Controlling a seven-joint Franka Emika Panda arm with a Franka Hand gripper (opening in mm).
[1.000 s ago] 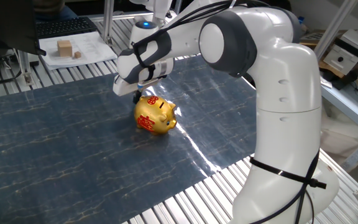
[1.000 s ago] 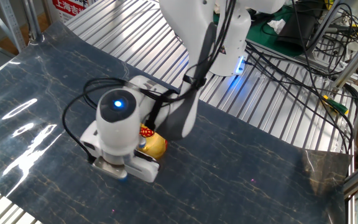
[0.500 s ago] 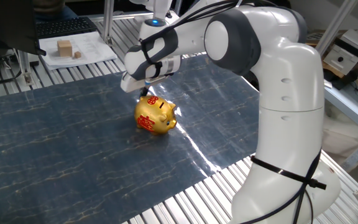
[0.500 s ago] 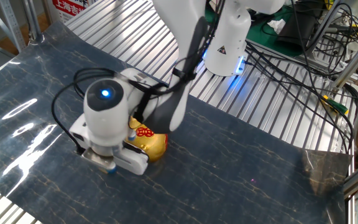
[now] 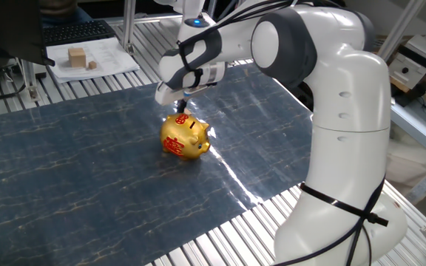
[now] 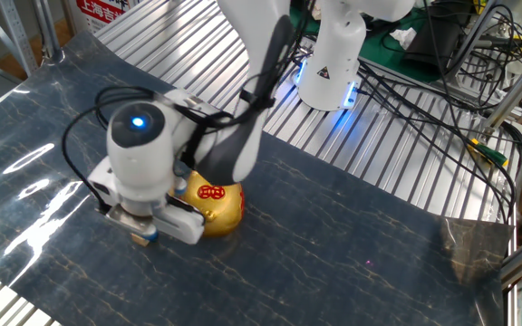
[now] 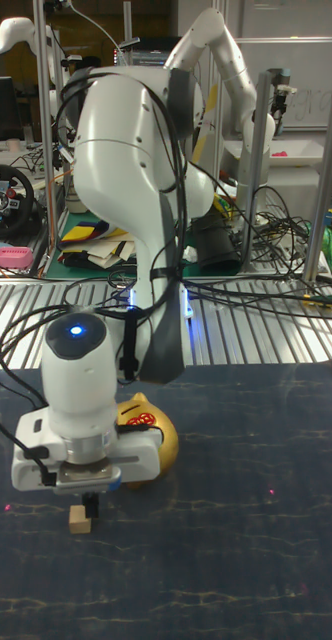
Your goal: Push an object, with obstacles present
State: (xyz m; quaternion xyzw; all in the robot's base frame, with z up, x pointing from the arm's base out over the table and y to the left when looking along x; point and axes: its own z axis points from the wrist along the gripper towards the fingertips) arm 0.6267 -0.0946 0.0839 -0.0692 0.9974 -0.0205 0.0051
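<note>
The gold piggy bank [image 5: 186, 137] stands on the dark blue mat [image 5: 72, 177], with red markings on its side. My gripper [image 5: 182, 106] hangs low just behind it, pointing down, with its fingers together and nothing between them. In the tall fixed view the fingertips of the gripper [image 7: 89, 508] reach the mat in front of the pig [image 7: 151, 445]. The tiny tan wooden cube [image 7: 80, 519] lies right beside them on the left. In the other fixed view the cube [image 6: 140, 239] peeks out under the gripper [image 6: 145, 234], next to the pig [image 6: 216, 206]. The pig and the arm hide the cube in the first fixed view.
A white sheet of paper [image 5: 106, 55] with larger wooden blocks [image 5: 76, 55] lies at the back left, off the mat. The mat lies on a ribbed metal table [image 5: 220, 236]. The robot base [image 6: 329, 63] and several cables [image 6: 424, 100] are at the far side.
My gripper has moved sideways along the back of the pig, rightward in one fixed view and leftward in the other. The cube now shows at its tip. The pig stays put.
</note>
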